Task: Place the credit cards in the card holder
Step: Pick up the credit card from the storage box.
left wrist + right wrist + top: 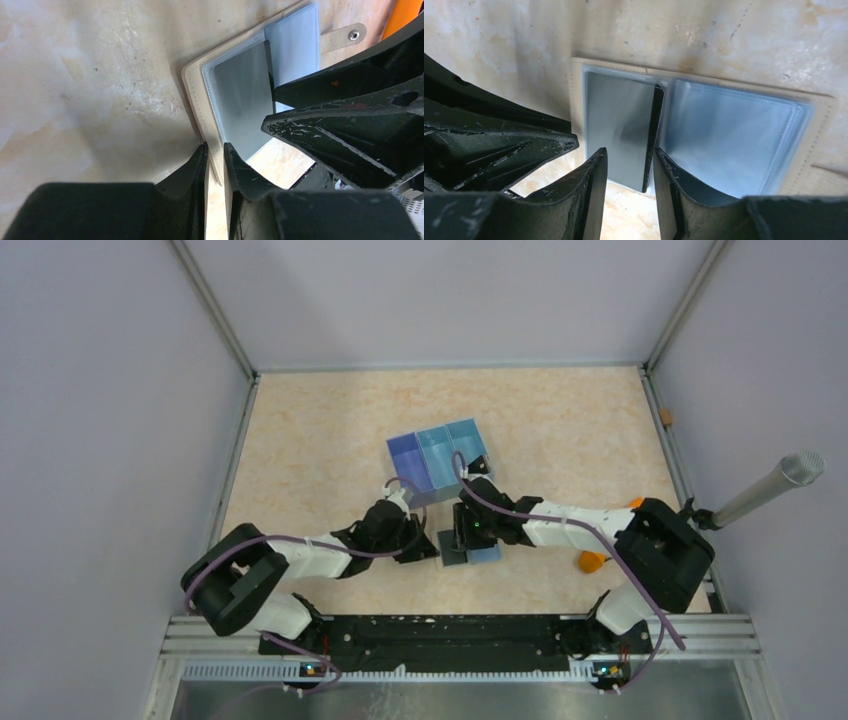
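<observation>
Step in hand: seating one credit card (619,120) in the card holder (575,110); the holder lies open on the desk (320,440), clear pockets up. The grey-looking card lies in one pocket of the holder, beside the fold; its near end sits at the holder's near edge; judged partly seated, though depth cannot be told for sure.

Left gripper (215,150): jaws nearly pressed together, pinching the holder's beige cover edge and pinning it.

Right gripper (630,154): jaws spread part-way, over the card's face, one jaw beside its long edge at the fold; contact with the card cannot be told.

Blue tray (400,455) stands just beyond the holder; any further cards in it are not visible.

Next move, as judged: push the card sideways, away from the fold, deeper into the pocket, flat and in line, with the holder held down; a skewed push could snag the pocket mouth or drag the holder.
</observation>
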Available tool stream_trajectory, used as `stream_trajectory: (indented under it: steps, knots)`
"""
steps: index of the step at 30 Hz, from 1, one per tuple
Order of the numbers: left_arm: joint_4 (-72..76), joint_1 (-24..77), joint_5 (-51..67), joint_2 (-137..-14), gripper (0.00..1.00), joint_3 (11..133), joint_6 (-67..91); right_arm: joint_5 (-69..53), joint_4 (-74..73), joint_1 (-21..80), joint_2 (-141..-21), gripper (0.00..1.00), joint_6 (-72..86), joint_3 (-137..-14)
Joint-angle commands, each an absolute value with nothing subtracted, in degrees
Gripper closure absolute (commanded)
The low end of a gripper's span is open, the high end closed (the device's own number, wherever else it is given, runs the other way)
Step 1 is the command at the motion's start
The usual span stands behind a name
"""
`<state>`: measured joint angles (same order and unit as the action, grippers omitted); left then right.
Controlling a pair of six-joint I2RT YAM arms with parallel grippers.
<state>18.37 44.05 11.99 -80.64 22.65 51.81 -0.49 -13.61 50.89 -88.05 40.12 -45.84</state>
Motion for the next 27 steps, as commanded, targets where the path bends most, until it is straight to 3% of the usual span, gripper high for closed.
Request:
stream_trajectory:
  steps: [1, 9, 12, 21, 27]
  knots:
    - [20.3, 44.6, 12.4, -82.3, 0.80, 23.5, 52.2, -3.7, -9.5, 52.2, -89.5, 0.63, 41.0, -47.2]
    - [17.5, 44.6, 10.9, -79.6, 0.77, 24.0, 51.5, -1.9, -12.0, 53.2, -88.8, 0.65, 40.3, -49.7]
    - [12.0, 44.6, 9.0, -75.5, 0.65, 25.3, 49.6, 2.5, -17.9, 52.8, -86.2, 0.58, 38.0, -52.6]
    - [-11.3, 42.0, 8.3, -62.9, 0.05, 35.0, 38.3, 6.5, -29.4, 40.4, -80.9, 0.42, 25.9, -63.4]
    - [-26.1, 29.4, 18.9, -61.0, 0.01, 44.4, 27.6, 3.8, -30.9, 31.1, -87.0, 0.37, 17.7, -72.7]
